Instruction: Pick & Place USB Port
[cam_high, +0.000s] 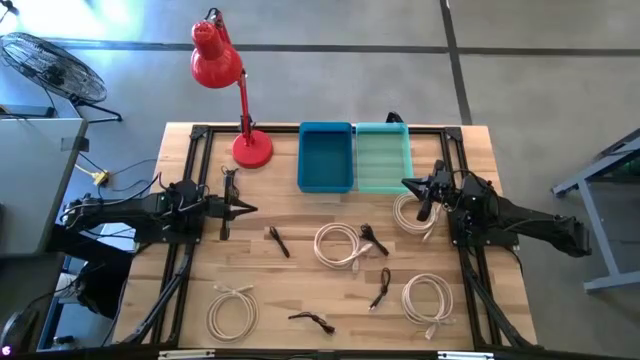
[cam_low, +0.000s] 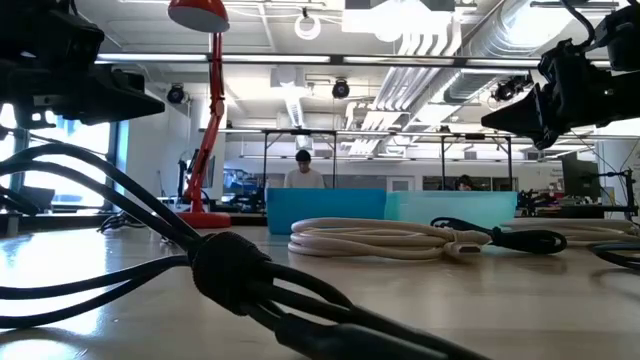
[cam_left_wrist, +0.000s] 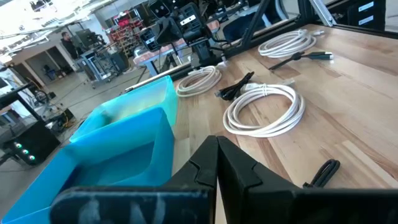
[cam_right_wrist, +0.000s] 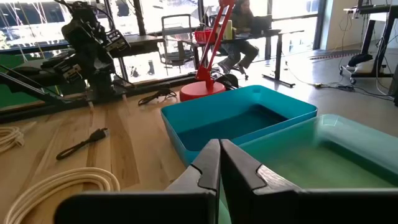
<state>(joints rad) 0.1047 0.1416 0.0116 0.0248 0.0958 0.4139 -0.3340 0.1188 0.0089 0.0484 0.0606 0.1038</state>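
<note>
Wooden table (cam_high: 300, 205): red lamp (cam_high: 250, 148); blue bin (cam_high: 326, 158) touching teal bin (cam_high: 383, 158); four white cable coils (cam_high: 338, 243), (cam_high: 413, 213), (cam_high: 428, 298), (cam_high: 233, 308); five short black cables (cam_high: 278, 241), (cam_high: 373, 238), (cam_high: 380, 288), (cam_high: 311, 319).

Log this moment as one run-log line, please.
left pincer: shut, empty, beside lamp base | right pincer: shut, empty, beside teal bin | blue bin: empty | cables: on table
</note>
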